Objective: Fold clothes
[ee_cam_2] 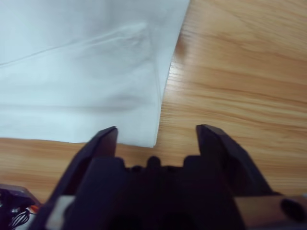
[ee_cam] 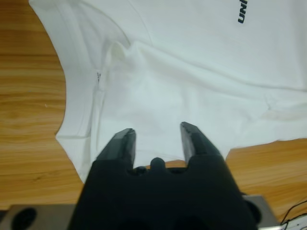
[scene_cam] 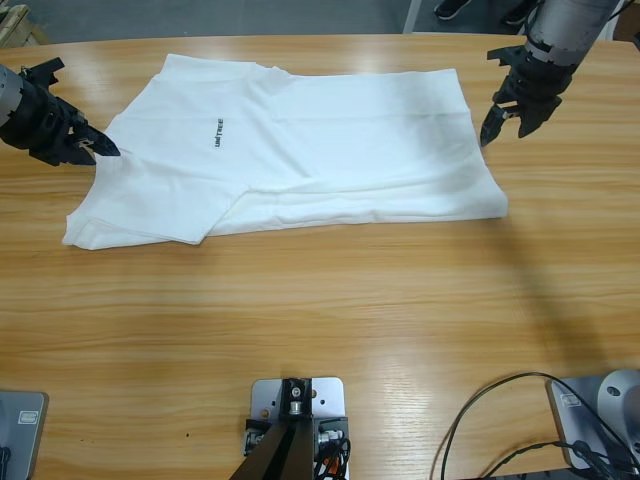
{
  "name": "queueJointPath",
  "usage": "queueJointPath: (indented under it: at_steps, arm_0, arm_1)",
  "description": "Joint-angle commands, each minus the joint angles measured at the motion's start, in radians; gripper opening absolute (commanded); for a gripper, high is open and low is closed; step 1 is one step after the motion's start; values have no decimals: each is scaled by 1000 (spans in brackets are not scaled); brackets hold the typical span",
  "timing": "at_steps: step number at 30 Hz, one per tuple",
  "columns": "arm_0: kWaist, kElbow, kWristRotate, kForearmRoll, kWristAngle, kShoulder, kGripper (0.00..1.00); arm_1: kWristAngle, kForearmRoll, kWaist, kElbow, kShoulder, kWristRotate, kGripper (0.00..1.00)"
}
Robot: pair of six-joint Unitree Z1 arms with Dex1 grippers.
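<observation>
Shirt partly folded, both claws released at its two ends.
The shirt [scene_cam: 300,150] lies flat on the surface [scene_cam: 320,320], neck end by the left claw [scene_cam: 85,148], hem end by the right claw [scene_cam: 505,120]. Each edge should be pinched through all layers, then both ends lifted level so nothing skews.

T-shirt [scene_cam: 330,150] plain white all over, no pattern, just small dark lettering [scene_cam: 217,132] on chest. Tabletop [scene_cam: 300,320] warm orange-brown wood, darker grain streaks running along it, bit of glare. Left pincer [scene_cam: 100,148] black, right pincer [scene_cam: 497,120] black too, arm above it silver-grey. Black cables [scene_cam: 500,420] looping at near right corner. Floor [scene_cam: 200,15] past far edge dull grey.
</observation>
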Motion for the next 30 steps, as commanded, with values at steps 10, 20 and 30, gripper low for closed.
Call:
queueJointPath:
  at_steps: [10,20,30]
  arm_0:
    - [-89,16,65,-28,-18,-38,862]
    - [-152,21,132,-45,-16,-48,858]
    - [-167,45,135,-45,-17,-71,858]
  arm_1:
    - [-1,65,121,-65,14,-36,997]
    - [178,61,276,-85,-83,-235,1000]
    - [251,144,505,-308,74,-259,991]
